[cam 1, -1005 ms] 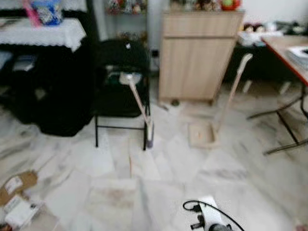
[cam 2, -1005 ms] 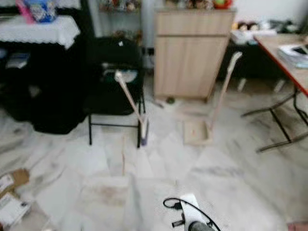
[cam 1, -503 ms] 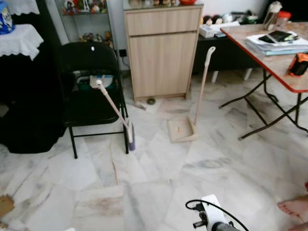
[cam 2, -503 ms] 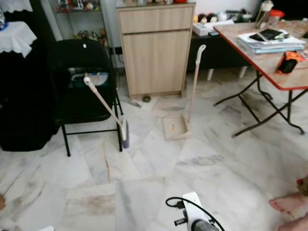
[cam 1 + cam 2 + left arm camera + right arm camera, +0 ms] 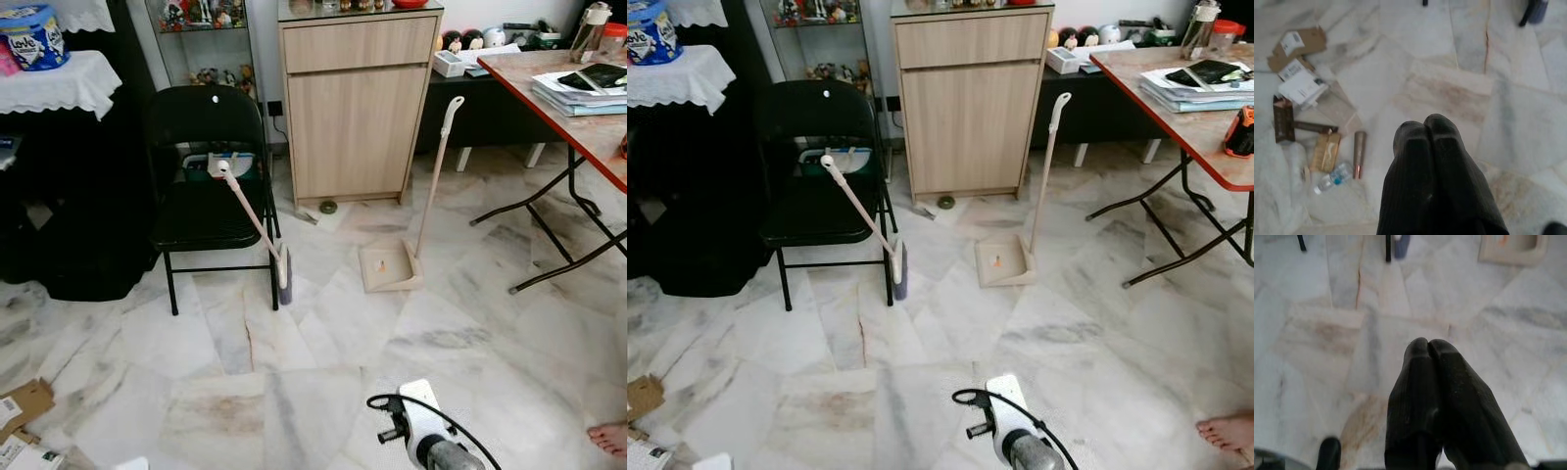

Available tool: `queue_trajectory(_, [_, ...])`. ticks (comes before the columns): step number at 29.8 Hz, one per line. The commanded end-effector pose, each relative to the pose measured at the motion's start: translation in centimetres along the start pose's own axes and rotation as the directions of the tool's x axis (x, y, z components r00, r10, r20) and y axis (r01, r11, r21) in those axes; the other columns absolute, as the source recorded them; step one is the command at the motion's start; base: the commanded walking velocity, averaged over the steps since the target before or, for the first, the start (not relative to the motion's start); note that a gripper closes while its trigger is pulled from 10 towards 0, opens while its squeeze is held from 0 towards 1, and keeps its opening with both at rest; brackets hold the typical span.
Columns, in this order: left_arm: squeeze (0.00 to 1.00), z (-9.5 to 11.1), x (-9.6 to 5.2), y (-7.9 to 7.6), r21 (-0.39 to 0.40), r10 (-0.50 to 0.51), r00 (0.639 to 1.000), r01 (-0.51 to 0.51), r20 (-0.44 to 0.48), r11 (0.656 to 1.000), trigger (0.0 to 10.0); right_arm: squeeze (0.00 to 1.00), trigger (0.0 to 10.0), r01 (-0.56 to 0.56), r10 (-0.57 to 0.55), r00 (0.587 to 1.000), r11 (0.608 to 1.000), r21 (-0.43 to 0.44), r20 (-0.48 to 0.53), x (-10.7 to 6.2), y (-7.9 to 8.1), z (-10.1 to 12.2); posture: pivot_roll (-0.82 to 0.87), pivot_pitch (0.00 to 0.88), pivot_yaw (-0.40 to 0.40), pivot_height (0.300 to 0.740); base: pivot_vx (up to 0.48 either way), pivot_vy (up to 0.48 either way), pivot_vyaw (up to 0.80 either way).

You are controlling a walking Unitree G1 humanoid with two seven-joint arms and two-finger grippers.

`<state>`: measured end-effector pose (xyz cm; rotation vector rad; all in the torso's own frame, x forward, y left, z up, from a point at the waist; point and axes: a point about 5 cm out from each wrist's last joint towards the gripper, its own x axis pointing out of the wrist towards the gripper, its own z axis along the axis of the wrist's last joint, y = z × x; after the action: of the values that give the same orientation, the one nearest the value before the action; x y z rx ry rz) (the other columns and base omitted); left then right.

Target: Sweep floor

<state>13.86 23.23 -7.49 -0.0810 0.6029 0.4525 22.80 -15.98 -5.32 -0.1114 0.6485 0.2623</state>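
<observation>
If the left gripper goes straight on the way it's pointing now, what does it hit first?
Most likely bare marble floor. The left gripper, fingers shut, points down at an open tile; the litter lies off to one side, though depth is hard to judge.

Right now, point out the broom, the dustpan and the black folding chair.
broom (image 5: 250, 214): left eye view, middle of its handle.
dustpan (image 5: 389, 266): left eye view, the tray on the floor.
black folding chair (image 5: 201, 217): left eye view, the seat.

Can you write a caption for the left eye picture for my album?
Cream long-handled broom leaning on a black folding chair, beige upright dustpan nearby on marble floor.
</observation>
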Motion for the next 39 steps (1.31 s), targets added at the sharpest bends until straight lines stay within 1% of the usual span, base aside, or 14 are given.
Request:
queue_trajectory(1, [0.0, -0.3, -0.2, 0.2, 0.014, 0.008, 1.0, -0.008, -0.007, 1.0, 10.0, 0.0, 10.0, -0.006, 0.005, 0.999, 1.0, 0.015, 0.032, 0.1, 0.2, 0.5, -0.09, 0.02, 0.058, 0.74, 0.0, 0.0, 0.0])
queue_trajectory(4, [0.0, -0.4, -0.2, 0.2, 0.019, 0.007, 1.0, -0.006, -0.016, 1.0, 10.0, 0.0, 10.0, -0.018, 0.018, 0.999, 1.0, -0.014, 0.045, 0.2, 0.5, 0.8, -0.09, 0.02, 0.058, 0.74, 0.0, 0.0, 0.0])
queue_trajectory(10, [0.0, -0.2, -0.6, 0.1, 0.029, 0.011, 0.999, -0.012, 0.04, 1.0, 10.0, 0.0, 10.0, -0.014, 0.027, 0.98, 0.998, -0.066, 0.198, 0.3, 0.1, 3.2, -0.09, 0.005, 0.055, 0.74, 0.0, 0.0, 0.0])
queue_trajectory(13, [0.0, 0.6, -0.7, -0.2, 0.046, -0.011, 0.993, 0.005, 0.12, 0.999, 10.0, 0.0, 10.0, 0.011, 0.006, 0.97, 0.997, -0.071, 0.242, 0.3, -0.3, 4.1, -0.1, 0.005, 0.058, 0.74, 0.0, 0.0, 0.0])
queue_trajectory(14, [0.0, 1.8, -0.7, -0.2, 0.047, -0.019, 0.979, 0.009, 0.205, 0.999, 10.0, 0.0, 10.0, 0.024, -0.004, 0.961, 0.998, -0.066, 0.276, 0.5, -0.5, 5.0, -0.1, 0.004, 0.058, 0.74, 0.0, 0.0, 0.0])
queue_trajectory(16, [0.0, 2.8, -0.6, -0.1, 0.041, -0.014, 0.965, 0.004, 0.262, 0.999, 10.0, 0.0, 10.0, 0.021, 0.0, 0.955, 0.998, -0.066, 0.296, 0.6, -0.4, 5.7, -0.1, 0.004, 0.057, 0.74, 0.0, 0.0, 0.0])
queue_trajectory(22, [0.0, 7.4, -0.7, -1.0, 0.123, -0.111, 0.874, 0.059, 0.473, 0.991, 10.0, 0.0, 10.0, 0.003, 0.03, 0.927, 0.996, -0.087, 0.374, 0.9, 0.4, 8.0, -0.08, 0.007, 0.052, 0.74, 0.0, 0.0, 0.0])
queue_trajectory(24, [0.0, 8.5, -1.2, -1.7, 0.167, -0.162, 0.84, 0.086, 0.518, 0.982, 10.0, 0.0, 10.0, 0.003, 0.032, 0.917, 0.996, -0.088, 0.397, 0.8, 0.5, 8.5, -0.09, 0.011, 0.057, 0.74, 0.0, 0.0, 0.0])
queue_trajectory(26, [0.0, 10.2, -2.3, -2.6, 0.212, -0.216, 0.781, 0.11, 0.586, 0.971, 10.0, 0.0, 10.0, 0.025, 0.034, 0.892, 0.992, -0.123, 0.45, 0.4, 0.2, 9.3, -0.09, 0.013, 0.059, 0.74, 0.0, 0.0, 0.0])
queue_trajectory(27, [0.0, 10.2, -2.3, -2.6, 0.212, -0.216, 0.781, 0.11, 0.586, 0.971, 10.0, 0.0, 10.0, 0.025, 0.034, 0.892, 0.992, -0.123, 0.45, 0.4, 0.2, 9.3, -0.09, 0.013, 0.059, 0.74, 0.0, 0.0, 0.0])
queue_trajectory(33, [0.0, 13.5, -5.7, -3.0, 0.212, -0.215, 0.671, 0.088, 0.709, 0.973, 10.0, 0.0, 10.0, 0.115, 0.047, 0.803, 0.966, -0.231, 0.595, -2.2, -1.4, 11.9, -0.1, 0.026, 0.076, 0.74, 0.0, 0.0, 0.0])
queue_trajectory(34, [0.0, 14.4, -7.1, -3.1, 0.213, -0.214, 0.646, 0.08, 0.733, 0.974, 10.0, 0.0, 10.0, 0.142, 0.04, 0.756, 0.964, -0.223, 0.653, -3.4, -1.8, 13.8, -0.12, 0.029, 0.082, 0.74, 0.0, 0.0, 0.0])
queue_trajectory(36, [0.0, 14.6, -7.5, -3.1, 0.216, -0.215, 0.64, 0.078, 0.738, 0.973, 10.0, 0.0, 10.0, 0.146, 0.035, 0.743, 0.966, -0.213, 0.669, -3.7, -1.9, 14.3, -0.12, 0.029, 0.082, 0.74, 0.0, 0.0, 0.0])
queue_trajectory(39, [0.0, 15.5, -9.2, -3.1, 0.226, -0.218, 0.617, 0.067, 0.757, 0.972, 10.0, 0.0, 10.0, 0.152, 0.032, 0.67, 0.972, -0.179, 0.742, -5.2, -1.1, 17.5, -0.13, 0.028, 0.089, 0.74, 0.0, 0.0, 0.0])
